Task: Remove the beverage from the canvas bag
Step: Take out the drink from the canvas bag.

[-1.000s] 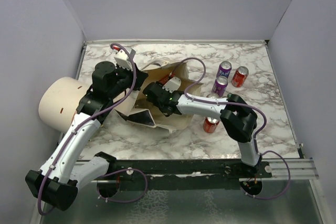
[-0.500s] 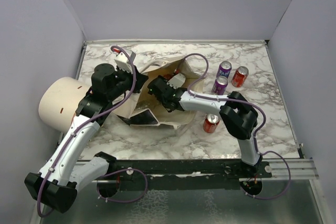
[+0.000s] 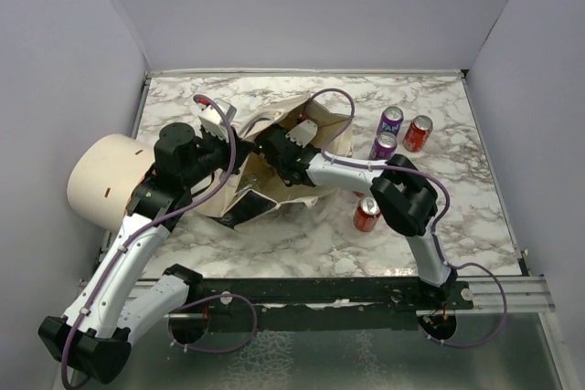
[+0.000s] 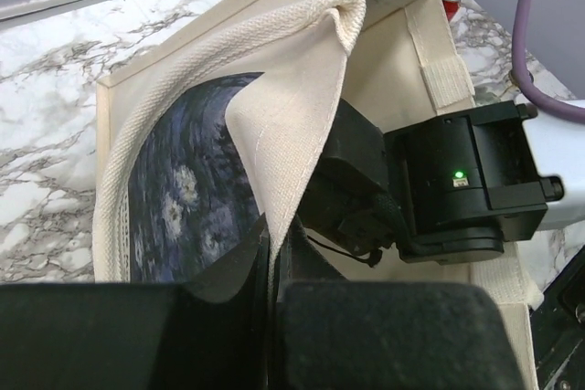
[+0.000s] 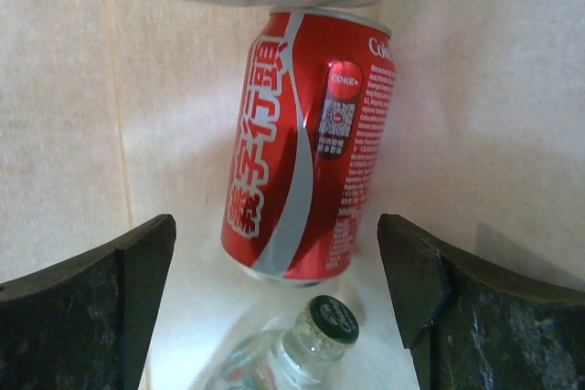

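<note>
The canvas bag (image 3: pixel 322 125) lies slumped on the marble table with its mouth held up. My left gripper (image 3: pixel 218 127) is shut on the bag's cloth rim (image 4: pixel 302 89), with the fabric pinched between its pads (image 4: pixel 366 335). My right arm (image 3: pixel 343 169) reaches into the bag, so its fingers are hidden from above. Inside, the right gripper (image 5: pixel 276 226) stands open. A beverage, a red cola can (image 5: pixel 306 143), sits just ahead between the fingertips without touching them. A clear glass bottle with a dark green cap (image 5: pixel 329 319) lies below the can.
Outside the bag, right of it, stand two purple cans (image 3: pixel 391 121) (image 3: pixel 382 148) and three red cans (image 3: pixel 419 132) (image 3: pixel 367 214). A big cream cylinder (image 3: pixel 101 180) lies at the left edge. Grey walls close in the back and both sides.
The right gripper has opened wide and pushed deeper into the bag toward the back. The left gripper has drawn the rim a little nearer, and the bag has shifted with it.
</note>
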Controlling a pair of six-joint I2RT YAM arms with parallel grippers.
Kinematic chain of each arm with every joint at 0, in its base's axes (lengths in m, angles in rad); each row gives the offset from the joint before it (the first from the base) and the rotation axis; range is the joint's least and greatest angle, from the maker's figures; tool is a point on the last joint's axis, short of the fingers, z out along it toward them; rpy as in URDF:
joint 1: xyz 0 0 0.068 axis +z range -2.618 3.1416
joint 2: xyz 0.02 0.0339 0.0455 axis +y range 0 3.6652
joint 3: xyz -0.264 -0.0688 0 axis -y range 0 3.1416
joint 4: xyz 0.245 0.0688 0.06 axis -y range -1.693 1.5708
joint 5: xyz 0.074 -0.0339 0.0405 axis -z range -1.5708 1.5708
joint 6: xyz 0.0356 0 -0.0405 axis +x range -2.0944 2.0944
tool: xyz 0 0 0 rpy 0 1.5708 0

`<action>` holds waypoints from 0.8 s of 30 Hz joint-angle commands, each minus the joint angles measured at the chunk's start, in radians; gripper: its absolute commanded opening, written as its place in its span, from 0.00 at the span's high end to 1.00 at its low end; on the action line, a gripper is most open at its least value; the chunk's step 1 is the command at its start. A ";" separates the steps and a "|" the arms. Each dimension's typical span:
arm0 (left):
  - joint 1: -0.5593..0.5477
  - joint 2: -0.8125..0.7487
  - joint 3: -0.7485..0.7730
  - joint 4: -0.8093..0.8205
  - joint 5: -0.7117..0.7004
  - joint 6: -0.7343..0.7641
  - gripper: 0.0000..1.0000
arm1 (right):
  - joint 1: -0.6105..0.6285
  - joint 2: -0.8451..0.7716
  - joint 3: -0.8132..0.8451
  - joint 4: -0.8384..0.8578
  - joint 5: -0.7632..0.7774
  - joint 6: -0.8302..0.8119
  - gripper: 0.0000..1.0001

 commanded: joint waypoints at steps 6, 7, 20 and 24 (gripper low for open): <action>-0.007 -0.051 0.008 0.020 0.088 0.025 1.00 | -0.069 0.174 0.152 -0.090 -0.056 0.016 0.10; -0.007 -0.055 0.005 0.023 0.088 0.024 1.00 | -0.071 0.193 0.172 -0.103 -0.064 0.006 0.11; -0.007 -0.041 -0.005 0.034 -0.041 0.016 1.00 | -0.073 0.393 0.413 -0.220 -0.137 -0.447 0.34; -0.007 -0.015 0.026 -0.003 -0.158 -0.010 1.00 | -0.072 0.381 0.369 -0.194 -0.178 -0.556 0.55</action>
